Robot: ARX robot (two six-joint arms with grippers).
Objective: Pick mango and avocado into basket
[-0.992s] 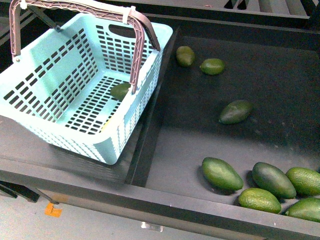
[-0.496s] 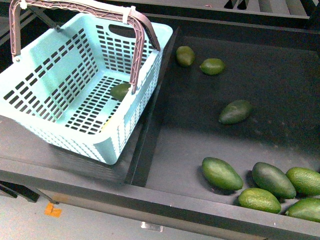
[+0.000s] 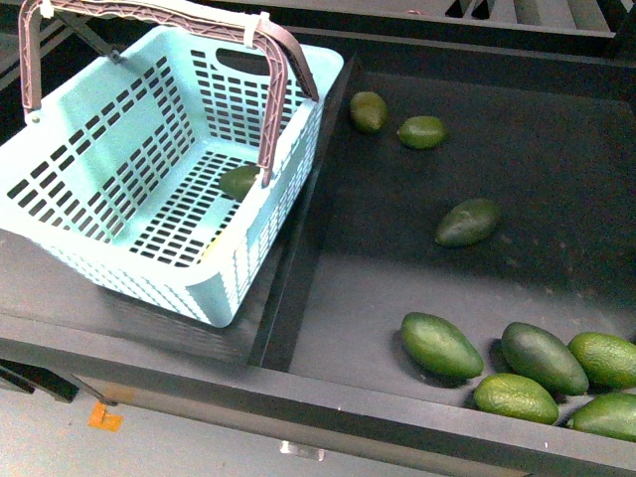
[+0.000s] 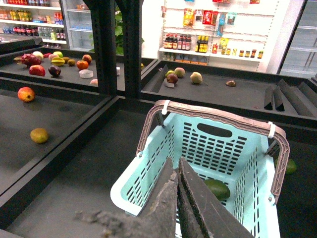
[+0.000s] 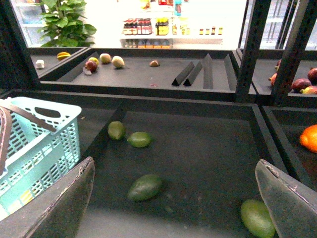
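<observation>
Short of the basket [image 4: 148,173], left end effector [image 4: 177,171] closed, right end effector [image 5: 178,198] wide.

Neither arm visible in front view. Avocado [image 3: 239,181] on basket [image 3: 119,149] floor partly hidden behind handle [image 3: 275,99] upright; in left wrist view same avocado [image 4: 218,189] partly covered by tip of left gripper [image 4: 177,171]. Faint yellow patch at basket's near wall, too little showing to identify. Avocado pile [image 3: 542,373] cut by front view's right edge. Right gripper [image 5: 178,186] fingers cut by frame edge; orange fruit [image 5: 309,138] beyond its finger cropped. Distant shelf goods too small to tell.
</observation>
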